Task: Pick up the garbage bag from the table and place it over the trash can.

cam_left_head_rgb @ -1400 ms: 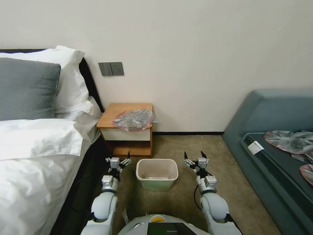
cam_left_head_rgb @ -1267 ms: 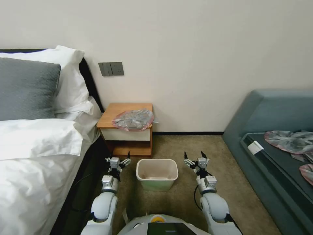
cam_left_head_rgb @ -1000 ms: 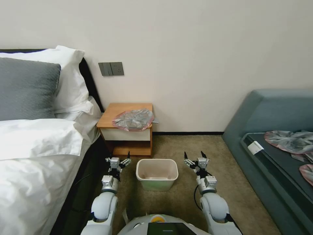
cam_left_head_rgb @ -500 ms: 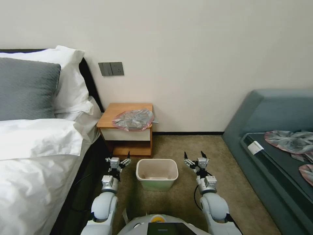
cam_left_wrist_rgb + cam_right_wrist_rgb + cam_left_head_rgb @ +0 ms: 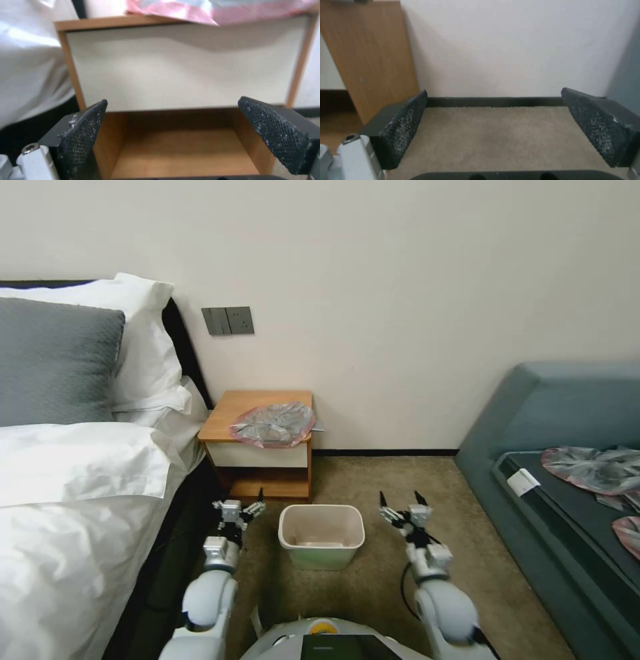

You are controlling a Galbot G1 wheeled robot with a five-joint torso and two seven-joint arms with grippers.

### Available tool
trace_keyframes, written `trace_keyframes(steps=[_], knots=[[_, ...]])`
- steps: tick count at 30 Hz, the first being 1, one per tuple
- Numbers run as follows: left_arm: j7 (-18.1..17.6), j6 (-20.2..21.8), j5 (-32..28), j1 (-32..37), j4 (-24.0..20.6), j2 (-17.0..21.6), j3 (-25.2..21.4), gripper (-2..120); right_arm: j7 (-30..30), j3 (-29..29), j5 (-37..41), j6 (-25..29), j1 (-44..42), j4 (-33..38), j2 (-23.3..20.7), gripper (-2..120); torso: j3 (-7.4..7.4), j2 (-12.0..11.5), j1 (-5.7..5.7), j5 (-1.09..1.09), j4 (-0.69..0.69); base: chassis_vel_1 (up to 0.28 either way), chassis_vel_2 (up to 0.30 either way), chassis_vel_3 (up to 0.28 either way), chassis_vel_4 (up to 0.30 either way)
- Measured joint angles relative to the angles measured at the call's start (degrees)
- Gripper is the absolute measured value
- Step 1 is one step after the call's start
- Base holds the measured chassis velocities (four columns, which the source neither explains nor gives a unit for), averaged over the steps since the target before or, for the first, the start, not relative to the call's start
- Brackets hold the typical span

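Head view: garbage bag (image 5: 273,424) flat, long axis left-right

One small bedside table with an orange-brown wooden top (image 5: 233,410) stands against the wall, bearing one crinkly translucent grey garbage bag with a pink rim (image 5: 273,424). One small rectangular bin, cream-rimmed with a pale green body (image 5: 321,537), sits on the carpet. Two open robot grippers flank it: the left gripper (image 5: 239,506) and the right gripper (image 5: 402,505). Two wider grey-and-pink plastic bags (image 5: 593,468) lie on one blue-grey sofa (image 5: 533,407). Two grey wall switch plates (image 5: 227,321) are mounted above.
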Motion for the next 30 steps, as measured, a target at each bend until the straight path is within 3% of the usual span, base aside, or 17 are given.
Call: trace_keyframes(steps=[5, 14, 17, 23, 30], knots=[[-0.5, 0.9, -8.5, -2.2, -0.4, 4.4, -3.3, 100, 0.6, 0.0, 1.6, -1.7, -0.8, 1.3, -0.6, 100, 0.0, 0.0, 0.0, 0.05, 0.08, 0.0, 0.0, 0.0, 0.0], [-0.9, 3.2, -21.2, -5.0, -0.7, 10.7, -7.4, 100, 1.0, -0.4, 1.6, -1.3, 0.2, 0.3, -0.9, 100, 0.0, 0.0, 0.0, 0.08, 0.06, 0.0, 0.0, 0.0, 0.0], [-0.5, 4.8, -22.6, -4.3, -0.4, 11.1, -6.6, 100, 1.0, -0.4, 1.6, 0.1, 0.7, -0.1, -1.4, 100, 0.0, 0.0, 0.0, 0.0, 0.05, 0.0, 0.0, 0.0, 0.0], [-1.5, 6.4, -23.7, -2.0, -1.0, 11.1, -4.3, 100, 0.6, -0.7, 2.0, 2.9, 2.1, -0.6, -2.4, 100, 0.0, 0.0, 0.0, 0.05, 0.07, 0.0, 0.0, 0.0, 0.0], [-1.9, 5.9, -21.4, -1.7, -0.8, 11.2, -1.6, 100, -2.0, -1.2, -2.8, 10.9, 6.1, -3.7, -6.2, 100, 0.0, 0.0, 0.0, 0.05, 0.03, 0.0, 0.0, 0.0, 0.0]])
